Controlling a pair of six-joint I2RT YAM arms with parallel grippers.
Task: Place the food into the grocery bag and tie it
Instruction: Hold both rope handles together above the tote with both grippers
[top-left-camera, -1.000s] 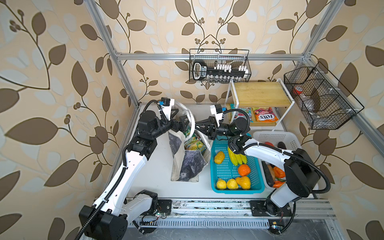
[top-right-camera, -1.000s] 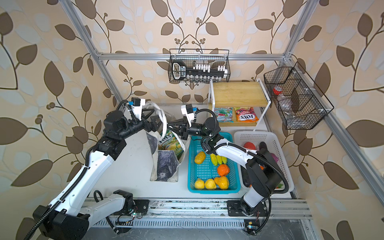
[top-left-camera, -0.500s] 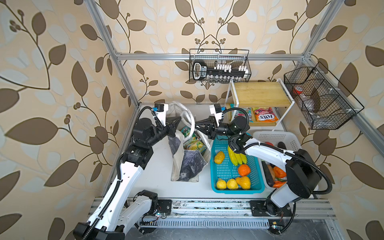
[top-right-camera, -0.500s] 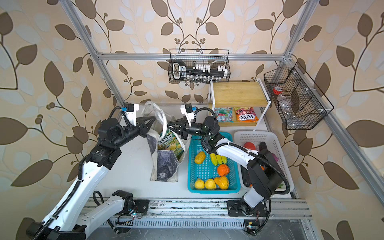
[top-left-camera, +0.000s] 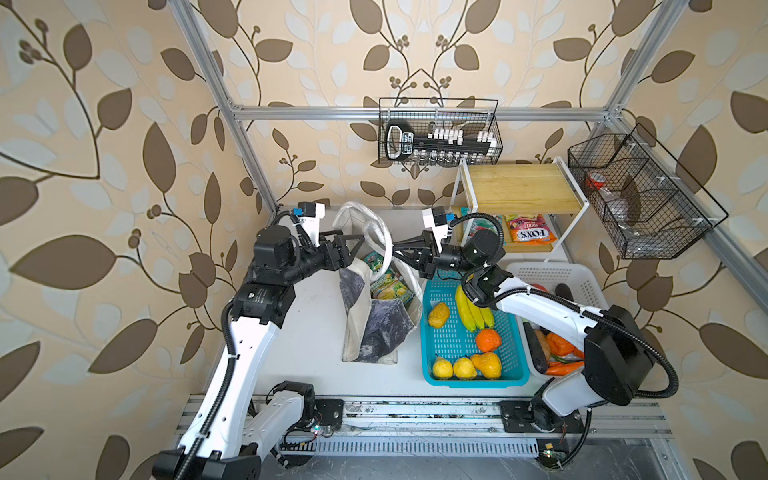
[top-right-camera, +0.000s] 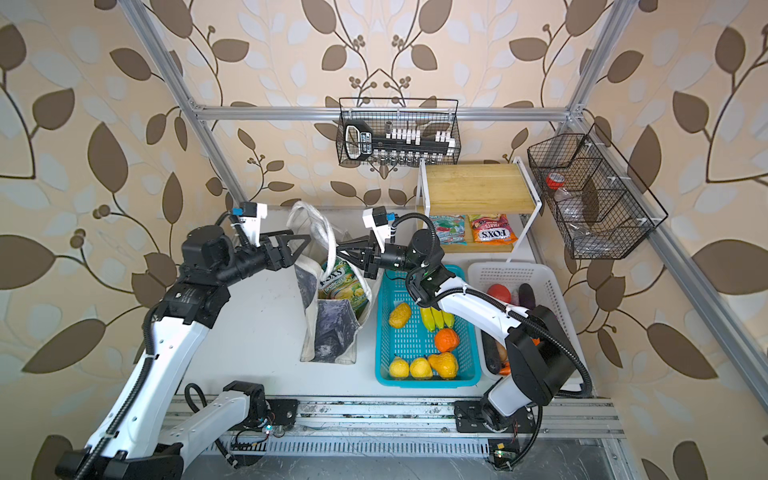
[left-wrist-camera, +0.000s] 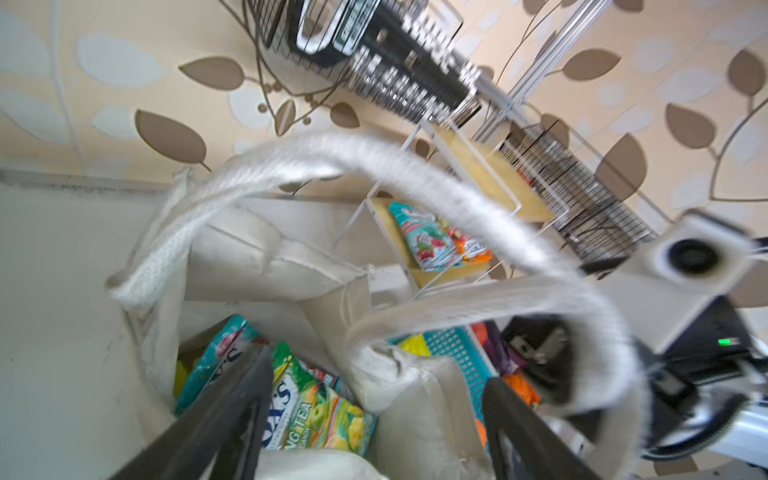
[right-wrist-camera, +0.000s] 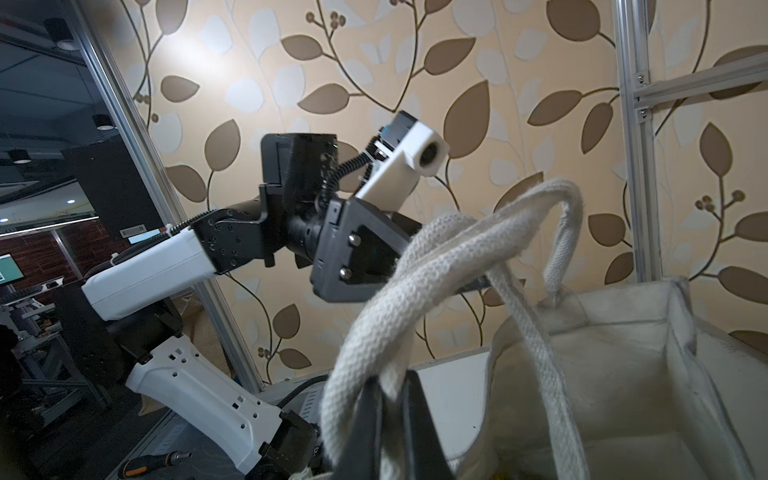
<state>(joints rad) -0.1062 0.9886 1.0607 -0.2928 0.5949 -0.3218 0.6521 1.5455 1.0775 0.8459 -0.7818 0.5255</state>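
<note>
1. Grocery bag stands on the desk with glossy snack packets inside. Banana bunch lies beside the bag in the turquoise basket — packing looks unfinished
2. Woven strap handles untied: right hand pinches one above the bag, left hand spread wide, gripping nothing
3. Bag is limp canvas — soft, creased

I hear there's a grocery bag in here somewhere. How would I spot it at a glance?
Start at the white table. On it, beside the turquoise basket of toy fruit, stands the grocery bag. Unlike that hard plastic basket, it is soft off-white canvas with a dark grey-blue print, pale strap handles looping up and snack packets showing inside.
</note>
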